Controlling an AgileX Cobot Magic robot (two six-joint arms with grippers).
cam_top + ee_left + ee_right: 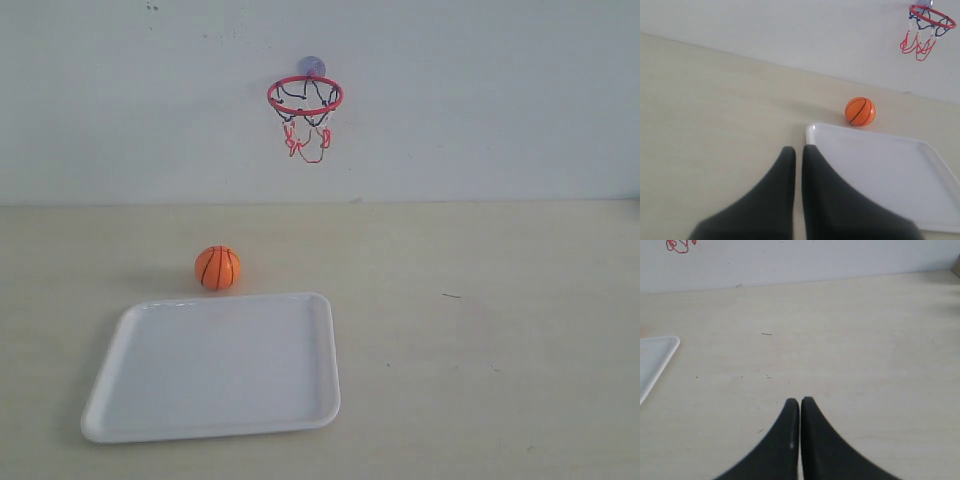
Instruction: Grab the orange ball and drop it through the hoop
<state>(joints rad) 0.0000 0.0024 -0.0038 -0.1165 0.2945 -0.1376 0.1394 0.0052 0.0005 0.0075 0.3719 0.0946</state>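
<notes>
Orange ball (217,268) rests on table (480,350) just beside white tray (120,400), at its wall-side rim | hoop (305,112) on wall, above and beyond tray | my left gripper (798,148) clenched, empty, near tray's corner | my right gripper (799,401) clenched, empty, apart from tray

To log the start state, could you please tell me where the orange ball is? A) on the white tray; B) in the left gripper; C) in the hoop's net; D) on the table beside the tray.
D: the orange ball rests on the table, outside the rim of the white tray.
</notes>
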